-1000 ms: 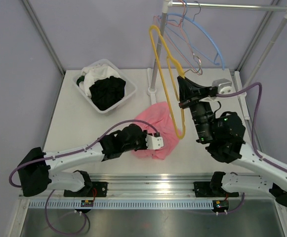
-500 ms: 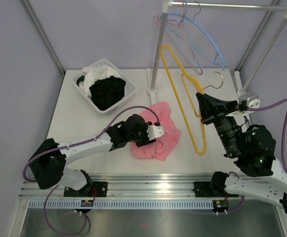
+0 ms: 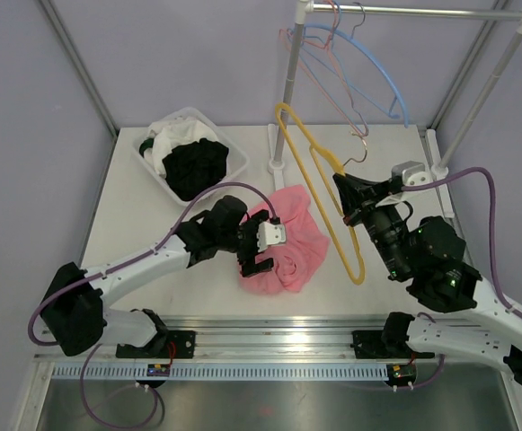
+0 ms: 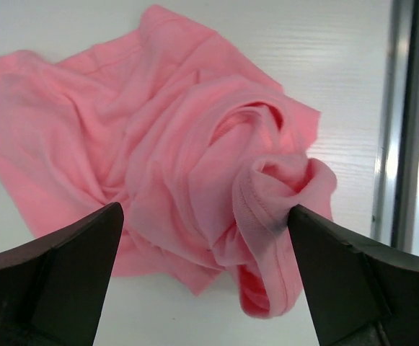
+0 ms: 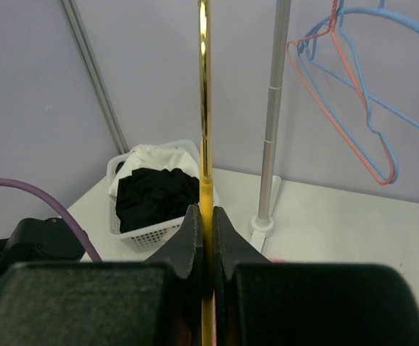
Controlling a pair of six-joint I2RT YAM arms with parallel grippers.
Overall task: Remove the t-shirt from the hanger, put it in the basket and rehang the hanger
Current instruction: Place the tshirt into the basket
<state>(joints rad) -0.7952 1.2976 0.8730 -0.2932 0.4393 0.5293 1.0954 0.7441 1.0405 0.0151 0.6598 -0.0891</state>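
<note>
We see the pink t-shirt (image 3: 298,251) crumpled on the table (image 3: 135,215), free of the yellow hanger (image 5: 205,86). Our left gripper (image 4: 203,216) hangs wide open above it, holding nothing; our right gripper (image 5: 205,213) pinches the bare hanger aloft, clear of the cloth.

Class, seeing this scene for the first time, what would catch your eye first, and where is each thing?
A crumpled pink t-shirt lies on the table, the open left gripper just above it. To its right, the right gripper is shut on a bare yellow hanger, tilted in the air. A white basket of black and white clothes sits at the far left.
</note>
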